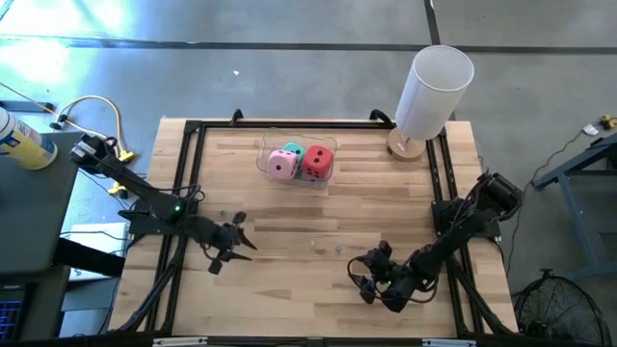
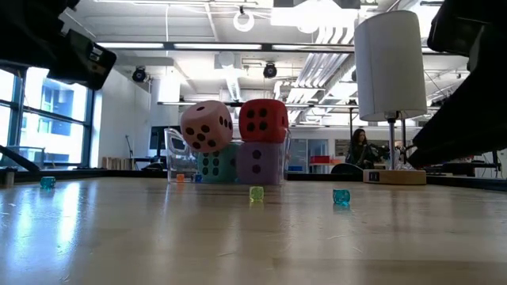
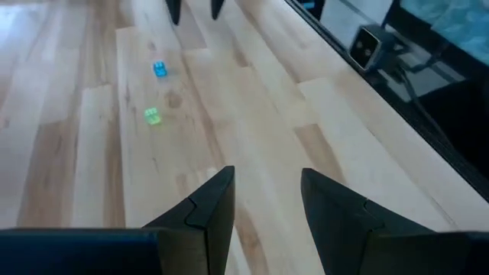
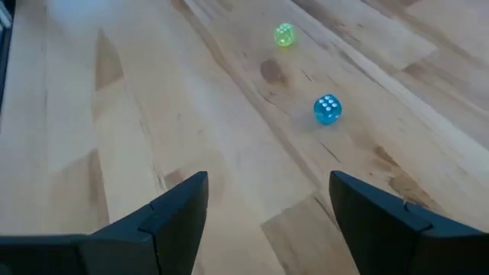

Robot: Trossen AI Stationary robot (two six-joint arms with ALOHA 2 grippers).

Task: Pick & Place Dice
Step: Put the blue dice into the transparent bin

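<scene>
- High view: my left claw (image 1: 234,244) is raised over the left middle of the desk (image 1: 289,289), and my right claw (image 1: 371,280) is low near the front right. Both hold nothing. The pink die (image 1: 282,164), red die (image 1: 318,163) and a sliver of the teal die (image 1: 294,148) are packed into a clear container (image 1: 266,146) at the far edge, well apart from either claw. A tall white cylinder (image 1: 434,92) stands on a wooden base at the far right corner.
- Low view: the dice are stacked two over two, pink tilted on the teal one and red square on the purple die (image 2: 260,164). I judge the container walls keep them snug. A small green die (image 2: 256,192) and a small blue die (image 2: 341,196) lie loose on the desk in front, with another small blue die (image 2: 48,182) far to the side.
- Left wrist view: my left claw's fingers (image 3: 206,210) stand partly apart over bare wood, the two small dice farther ahead.
- Right wrist view: my right claw's fingers (image 4: 176,210) are spread wider, empty, pointed toward the small blue and green dice. I judge this a ready stance for a pick.
</scene>
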